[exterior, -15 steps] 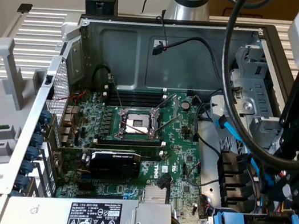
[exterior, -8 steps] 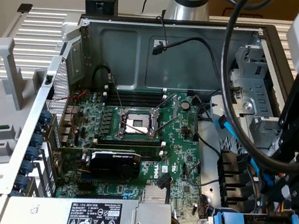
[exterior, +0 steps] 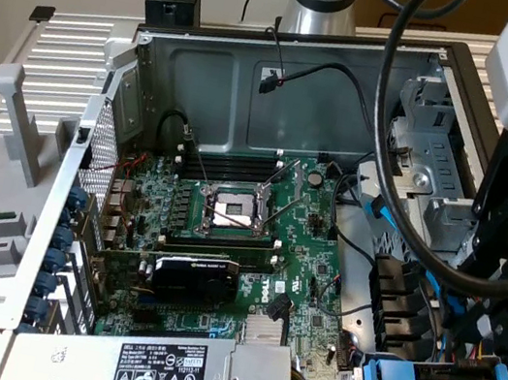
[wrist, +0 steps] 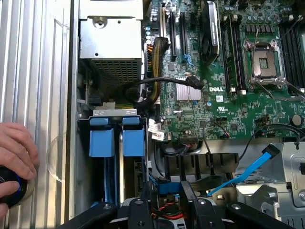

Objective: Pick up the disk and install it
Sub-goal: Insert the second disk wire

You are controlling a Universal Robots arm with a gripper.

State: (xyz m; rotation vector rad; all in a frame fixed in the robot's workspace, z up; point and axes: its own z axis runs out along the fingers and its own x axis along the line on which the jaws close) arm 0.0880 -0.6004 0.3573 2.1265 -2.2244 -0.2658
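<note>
The robot's hand points downward, its two fingers partly spread.

No disk between black fingers.

computer case: 1, lying open
circuit board: 1, green
empty chip socket: 1
graphics card: 1, black
power supply box: 1, with a label
blue drive handles: 2, side by side
blue flat cable: 1
gripper: 1
person's hand: 1
</note>
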